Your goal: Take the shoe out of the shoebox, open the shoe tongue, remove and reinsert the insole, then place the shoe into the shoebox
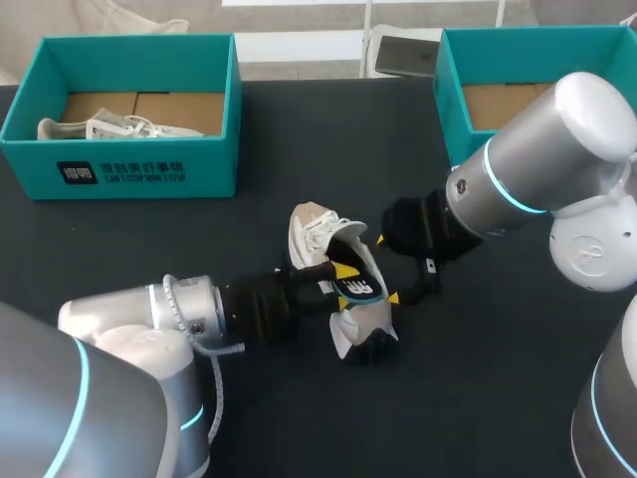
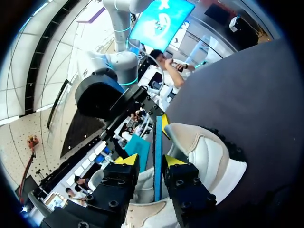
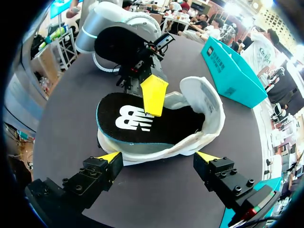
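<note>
The shoe (image 1: 358, 324) lies out on the dark surface (image 1: 498, 329) between the two arms, well apart from the left shoebox (image 1: 149, 169) and the right shoebox (image 1: 453, 110); its long axis runs crosswise to the line between the grippers, laced toe end away from the robot, heel end toward it, opening tipped toward the right arm. The left gripper (image 2: 150, 160) is the nearer: it is right at the shoe, with the insole (image 3: 142, 118) standing edge-on in its jaws; whether it is clamped on the insole I cannot tell. The right gripper (image 3: 158, 159) is spread wide and holds nothing; it stops just short of the shoe's side, which lies ahead of it, untouched. The shoe is white and beige with a black sole; its tongue (image 3: 206, 95) is folded back. The insole is black with a blue edge and a white mark near its heel; its forefoot is tucked under the tongue, its heel end rides out over the collar. I judge the insole step half done; the coming move should run along the shoe's length.
</note>
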You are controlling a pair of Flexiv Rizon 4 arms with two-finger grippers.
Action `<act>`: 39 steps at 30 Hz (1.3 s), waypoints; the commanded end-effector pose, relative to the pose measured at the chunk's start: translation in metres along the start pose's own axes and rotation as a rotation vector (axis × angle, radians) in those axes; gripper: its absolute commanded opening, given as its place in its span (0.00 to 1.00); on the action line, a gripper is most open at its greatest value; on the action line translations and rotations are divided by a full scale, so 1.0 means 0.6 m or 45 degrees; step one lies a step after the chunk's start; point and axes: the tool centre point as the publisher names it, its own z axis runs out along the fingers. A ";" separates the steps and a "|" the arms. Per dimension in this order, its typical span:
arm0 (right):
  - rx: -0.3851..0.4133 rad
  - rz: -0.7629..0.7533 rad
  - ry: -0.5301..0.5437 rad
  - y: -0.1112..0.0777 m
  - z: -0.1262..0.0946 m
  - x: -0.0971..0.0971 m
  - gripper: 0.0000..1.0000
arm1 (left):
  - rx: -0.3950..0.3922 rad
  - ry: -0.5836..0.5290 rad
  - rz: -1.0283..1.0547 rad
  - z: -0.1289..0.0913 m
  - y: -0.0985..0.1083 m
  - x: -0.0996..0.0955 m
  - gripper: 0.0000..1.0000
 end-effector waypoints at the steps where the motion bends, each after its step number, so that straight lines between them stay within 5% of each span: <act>1: 0.007 0.002 -0.006 0.002 0.003 0.002 1.00 | 0.012 -0.011 0.019 -0.018 -0.019 -0.003 0.36; 8: 0.007 0.002 -0.006 0.002 0.003 0.002 1.00 | 0.050 -0.009 0.024 -0.009 -0.034 0.003 0.27; 12: 0.007 0.002 -0.006 0.002 0.003 0.002 1.00 | 0.053 0.014 0.014 0.006 -0.028 0.016 0.00; 23: 0.007 0.002 -0.006 0.002 0.003 0.002 1.00 | -0.054 0.005 0.004 0.003 0.032 0.020 0.00; 27: 0.007 0.002 -0.006 0.002 0.003 0.002 1.00 | -0.036 -0.003 -0.006 -0.004 0.018 0.018 0.00; 29: 0.007 0.002 -0.006 0.002 0.003 0.002 1.00 | -0.024 -0.008 0.000 -0.006 0.010 0.016 0.15; 32: 0.007 0.002 -0.006 0.002 0.003 0.002 1.00 | -0.004 -0.021 0.011 -0.011 -0.003 0.008 0.24; 39: 0.007 0.002 -0.006 0.002 0.003 0.002 1.00 | 0.033 -0.061 0.032 -0.017 -0.024 -0.010 0.29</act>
